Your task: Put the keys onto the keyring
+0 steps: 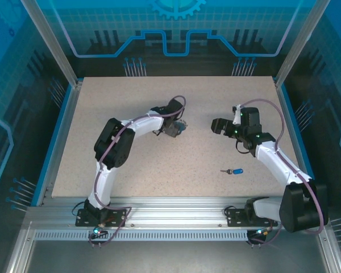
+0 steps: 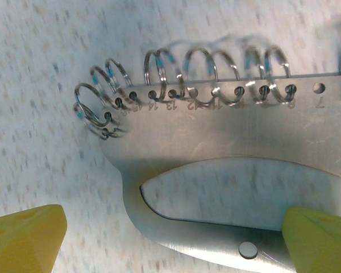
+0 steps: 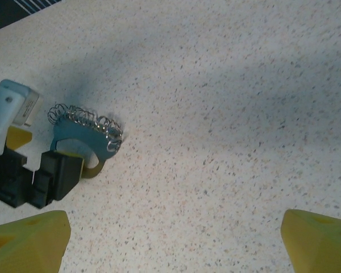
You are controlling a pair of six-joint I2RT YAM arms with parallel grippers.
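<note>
The left pincer stands wide. Its yellow fingertips are cut off at the lower corners of the wrist view, and the keyring lies flat on the speckled worktop between them. Up close the keyring reads as a flat metal plate with an oval cutout and a row of numbered holes carrying small wire rings. The rings are blurred and the plate's right end runs out of frame. The right fingertip covers its lower edge, so contact there cannot be told. From above, the plate is mostly hidden under that pincer. The right pincer hangs equally wide over bare worktop, apart from the keyring. The key lies alone just left of the right arm, its blade too small to make out clearly.
</note>
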